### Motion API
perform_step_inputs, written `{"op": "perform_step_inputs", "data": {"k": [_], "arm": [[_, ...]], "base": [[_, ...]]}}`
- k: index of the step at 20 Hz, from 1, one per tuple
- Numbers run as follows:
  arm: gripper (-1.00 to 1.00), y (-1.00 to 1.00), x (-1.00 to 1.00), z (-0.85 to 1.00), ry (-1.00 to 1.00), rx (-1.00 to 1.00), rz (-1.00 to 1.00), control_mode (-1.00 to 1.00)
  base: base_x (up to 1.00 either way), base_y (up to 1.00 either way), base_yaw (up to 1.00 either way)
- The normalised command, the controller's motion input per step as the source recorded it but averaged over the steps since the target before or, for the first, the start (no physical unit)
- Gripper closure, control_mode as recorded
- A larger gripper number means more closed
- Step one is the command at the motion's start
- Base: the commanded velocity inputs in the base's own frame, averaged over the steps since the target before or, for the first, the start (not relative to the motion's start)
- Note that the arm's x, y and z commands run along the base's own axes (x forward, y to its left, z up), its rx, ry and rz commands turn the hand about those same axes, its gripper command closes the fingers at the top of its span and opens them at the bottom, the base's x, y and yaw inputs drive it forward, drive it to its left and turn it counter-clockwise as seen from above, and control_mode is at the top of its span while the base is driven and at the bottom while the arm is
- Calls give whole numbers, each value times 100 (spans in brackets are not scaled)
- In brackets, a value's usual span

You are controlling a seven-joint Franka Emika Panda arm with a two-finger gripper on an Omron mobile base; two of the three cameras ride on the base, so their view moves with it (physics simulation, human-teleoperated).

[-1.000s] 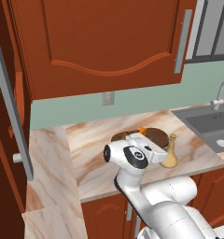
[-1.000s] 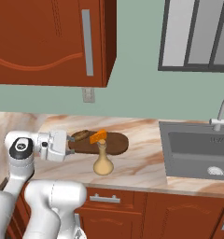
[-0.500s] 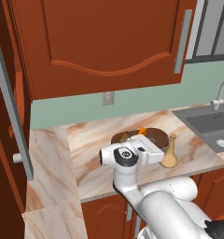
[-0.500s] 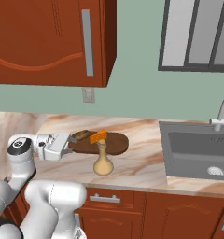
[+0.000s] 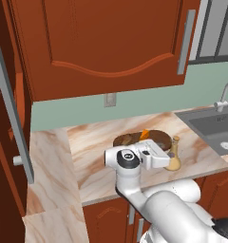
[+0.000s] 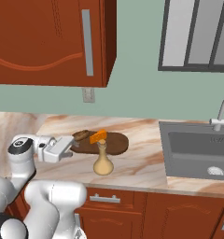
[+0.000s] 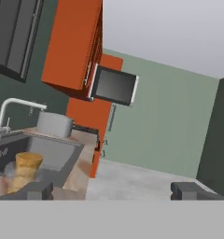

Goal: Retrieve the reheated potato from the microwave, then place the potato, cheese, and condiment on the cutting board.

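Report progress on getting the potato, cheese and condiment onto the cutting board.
Done: potato and cheese lie on the cutting board. In hand: nothing; the gripper is open and empty. Left: the condiment stands on the counter in front of the board, not yet on it.

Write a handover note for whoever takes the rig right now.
Gripper: open, holding nothing, low over the counter just left of the board, pointing along the counter toward the sink.
Potato and cheese: both on the board, potato at its left end, cheese beside it.
Condiment: upright on the counter in front of the board, off it.
Done: potato and cheese placed.
Left: grasp the condiment and set it on the board.
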Motion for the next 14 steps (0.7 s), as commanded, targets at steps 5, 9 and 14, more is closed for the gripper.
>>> {"op": "perform_step_inputs", "data": {"k": [5, 9, 14], "arm": [[-100, -32, -27, 1, 1, 0, 2, -100], [-100, -29, -11, -1, 0, 0, 13, -100], [-100, -13, -4, -1, -1, 3, 25, -100]], "base": [[0, 0, 0], [0, 0, 0], [0, 0, 0]]}}
